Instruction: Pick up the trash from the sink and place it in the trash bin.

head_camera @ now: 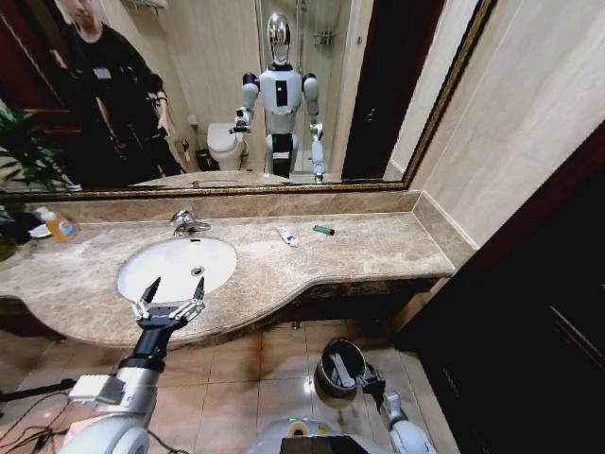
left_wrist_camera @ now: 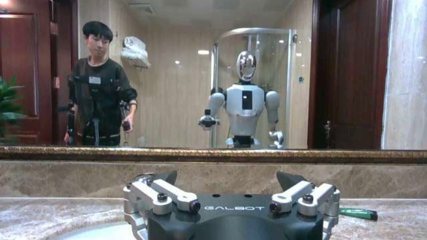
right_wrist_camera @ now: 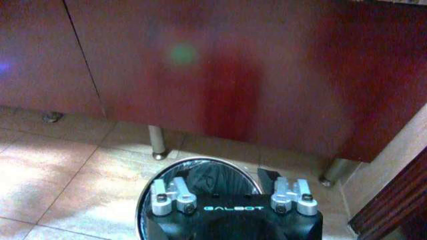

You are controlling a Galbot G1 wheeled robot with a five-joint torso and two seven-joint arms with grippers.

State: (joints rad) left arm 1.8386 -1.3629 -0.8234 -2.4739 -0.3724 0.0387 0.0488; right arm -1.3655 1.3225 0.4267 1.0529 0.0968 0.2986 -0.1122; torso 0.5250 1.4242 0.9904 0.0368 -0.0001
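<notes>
The white oval sink [head_camera: 151, 280] is set in the beige marble counter, its chrome tap [head_camera: 187, 223] behind it. My left gripper [head_camera: 178, 284] hovers open over the basin's front rim with nothing between its fingers; the left wrist view shows it [left_wrist_camera: 227, 176] facing the mirror. Two bits of trash lie on the counter right of the sink: a small white tube [head_camera: 287, 236] and a little green piece [head_camera: 323, 230] [left_wrist_camera: 358, 213]. My right gripper [head_camera: 371, 380] [right_wrist_camera: 223, 180] hangs open low over the trash bin [head_camera: 331, 374] [right_wrist_camera: 175, 170], a round shiny bin with a black liner.
An orange-labelled soap bottle [head_camera: 59, 225] stands at the counter's far left beside a plant [head_camera: 24, 151]. A big mirror backs the counter. Dark wood cabinet fronts [right_wrist_camera: 213, 75] and metal legs [right_wrist_camera: 157, 142] stand right behind the bin. A dark wall [head_camera: 529, 312] closes the right side.
</notes>
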